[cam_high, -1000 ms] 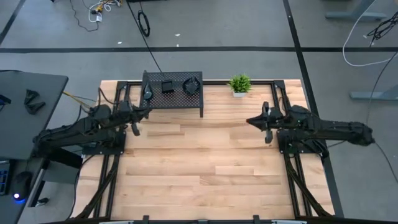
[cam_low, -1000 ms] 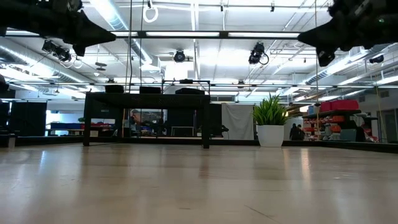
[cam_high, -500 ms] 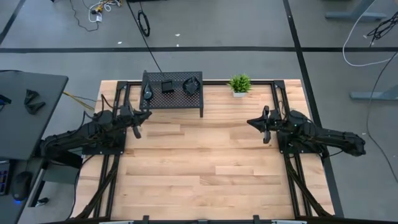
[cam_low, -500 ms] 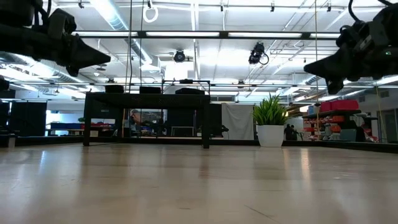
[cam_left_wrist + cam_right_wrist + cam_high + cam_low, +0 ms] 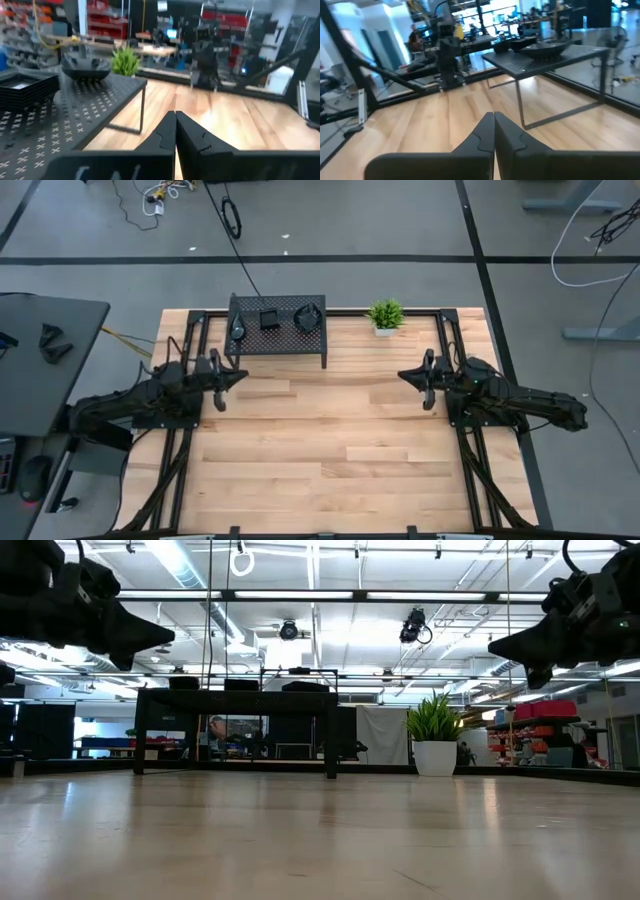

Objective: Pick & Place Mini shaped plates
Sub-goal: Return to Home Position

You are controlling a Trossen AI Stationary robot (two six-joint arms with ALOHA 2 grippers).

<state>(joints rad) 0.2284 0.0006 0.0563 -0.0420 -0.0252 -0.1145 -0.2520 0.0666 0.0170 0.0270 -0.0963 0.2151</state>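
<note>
While both arms hang above the desk (image 5: 320, 440), the left gripper (image 5: 232, 375) & right gripper (image 5: 407, 374) are each pinched closed on nothing, tips facing one another. Black plates (image 5: 270, 318) sit in 3 stacks atop the rack (image 5: 285, 340) at the desk's back edge, near a potted plant (image 5: 385, 313).

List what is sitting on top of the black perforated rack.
Three stacks of mini shaped plates on the rack: square stack in the middle, rounded stack and narrow stack at either end. Lower plates are covered; counts cannot be seen.
</note>
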